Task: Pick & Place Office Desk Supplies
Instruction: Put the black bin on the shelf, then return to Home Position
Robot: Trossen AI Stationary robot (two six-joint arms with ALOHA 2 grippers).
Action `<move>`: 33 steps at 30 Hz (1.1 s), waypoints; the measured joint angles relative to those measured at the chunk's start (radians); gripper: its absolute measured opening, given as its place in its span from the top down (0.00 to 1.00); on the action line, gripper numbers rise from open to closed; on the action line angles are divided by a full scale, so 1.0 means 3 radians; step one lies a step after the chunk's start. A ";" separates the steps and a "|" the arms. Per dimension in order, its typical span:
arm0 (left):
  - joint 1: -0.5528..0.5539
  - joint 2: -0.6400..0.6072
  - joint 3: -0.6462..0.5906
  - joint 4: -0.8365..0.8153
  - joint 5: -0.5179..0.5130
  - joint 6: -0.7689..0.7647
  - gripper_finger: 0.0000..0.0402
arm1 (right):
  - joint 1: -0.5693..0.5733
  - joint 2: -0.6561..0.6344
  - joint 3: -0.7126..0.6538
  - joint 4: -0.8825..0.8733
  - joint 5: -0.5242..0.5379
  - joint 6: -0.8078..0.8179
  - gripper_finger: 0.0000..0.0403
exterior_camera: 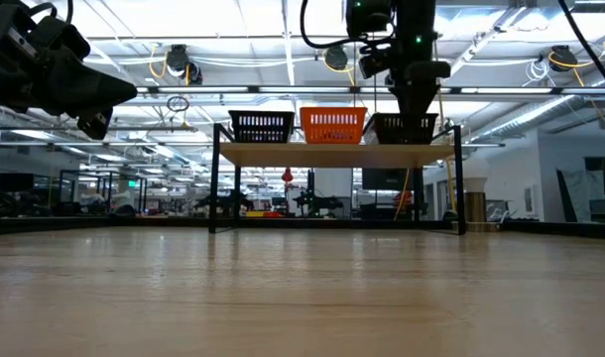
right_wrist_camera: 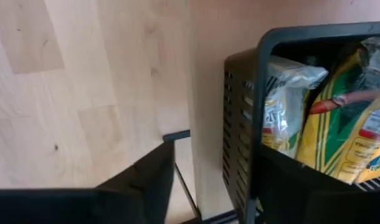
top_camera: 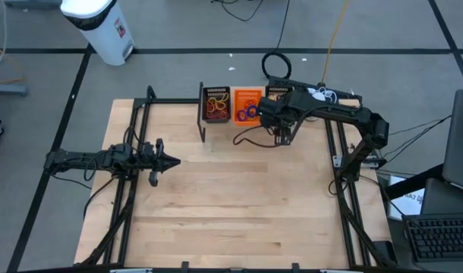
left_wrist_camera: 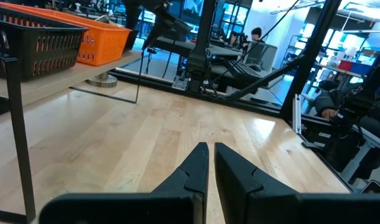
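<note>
Three baskets sit in a row on the raised shelf [exterior_camera: 332, 152] at the table's far edge: a black basket [top_camera: 216, 105] with orange-red rubber bands, an orange basket [top_camera: 247, 106] with blue and purple rings, and another black basket [right_wrist_camera: 252, 112] holding yellow-and-white packets [right_wrist_camera: 339, 124]. My right gripper [right_wrist_camera: 209, 180] hangs over that last basket's near wall, fingers spread, grasping nothing. My left gripper [left_wrist_camera: 209, 168] waits high over the table's left side, well away from the shelf, clenched on nothing.
</note>
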 joint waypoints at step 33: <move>-0.0004 -0.0001 -0.0003 0.0082 -0.0204 0.0528 0.94 | 0.1941 -0.3287 -0.1990 0.3098 0.0073 0.0961 0.93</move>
